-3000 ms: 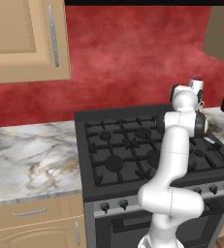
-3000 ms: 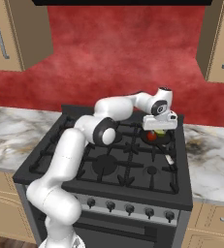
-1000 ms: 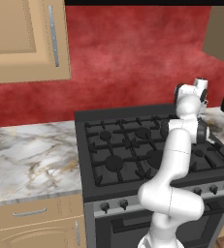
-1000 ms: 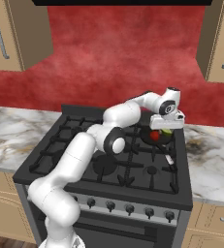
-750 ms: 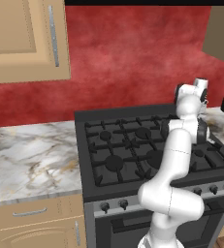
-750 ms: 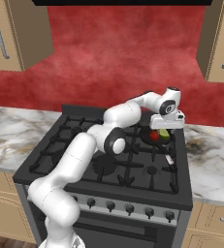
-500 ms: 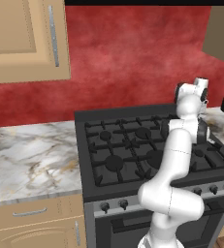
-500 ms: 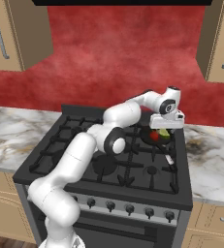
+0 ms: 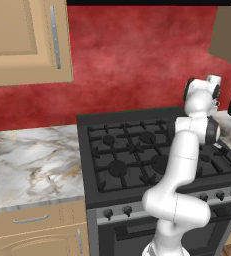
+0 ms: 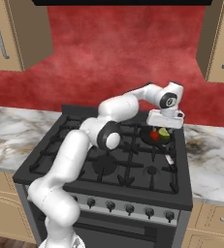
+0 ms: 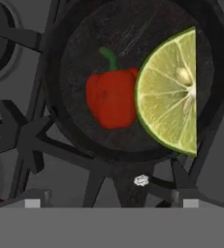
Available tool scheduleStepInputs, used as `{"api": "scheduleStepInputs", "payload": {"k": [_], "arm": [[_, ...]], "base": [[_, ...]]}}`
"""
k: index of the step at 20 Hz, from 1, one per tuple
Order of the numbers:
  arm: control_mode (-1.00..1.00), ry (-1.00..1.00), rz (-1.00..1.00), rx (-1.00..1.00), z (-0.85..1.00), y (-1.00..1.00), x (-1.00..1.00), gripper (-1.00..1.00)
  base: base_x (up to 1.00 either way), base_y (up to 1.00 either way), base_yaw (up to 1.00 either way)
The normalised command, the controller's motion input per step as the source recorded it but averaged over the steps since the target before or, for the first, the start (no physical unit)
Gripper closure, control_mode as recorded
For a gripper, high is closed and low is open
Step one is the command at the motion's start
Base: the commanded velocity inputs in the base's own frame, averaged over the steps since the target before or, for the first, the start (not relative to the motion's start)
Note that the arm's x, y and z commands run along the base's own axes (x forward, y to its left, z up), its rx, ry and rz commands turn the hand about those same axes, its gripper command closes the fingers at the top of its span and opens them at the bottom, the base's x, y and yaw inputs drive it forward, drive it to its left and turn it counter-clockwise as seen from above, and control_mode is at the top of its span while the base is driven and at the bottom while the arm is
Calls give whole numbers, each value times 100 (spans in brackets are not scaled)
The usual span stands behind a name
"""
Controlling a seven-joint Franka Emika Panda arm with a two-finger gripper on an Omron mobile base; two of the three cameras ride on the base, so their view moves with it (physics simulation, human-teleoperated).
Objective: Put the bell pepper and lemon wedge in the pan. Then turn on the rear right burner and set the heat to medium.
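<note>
Hand view gives me the glossy red bell pepper (image 11: 111,99) touching the yellow-green lemon wedge (image 11: 169,94), both inside the round black pan (image 11: 133,29). My pincer (image 10: 165,127) hovers above the pan; its gap I cannot tell.

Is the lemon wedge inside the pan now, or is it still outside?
Inside. In the hand view the lemon wedge lies within the pan, beside the bell pepper; the right base view shows both there too.
</note>
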Motion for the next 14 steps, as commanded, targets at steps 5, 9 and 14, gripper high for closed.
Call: {"api": "scheduleStepInputs", "payload": {"k": [5, 9, 14], "arm": [[-100, -3, 0, 0, 0, 77, -76, -100], [-100, -2, 0, 0, 8, 75, -72, -100], [-100, 0, 0, -1, 23, 35, -58, -100]], "base": [[0, 0, 0], [0, 0, 0], [0, 0, 0]]}}
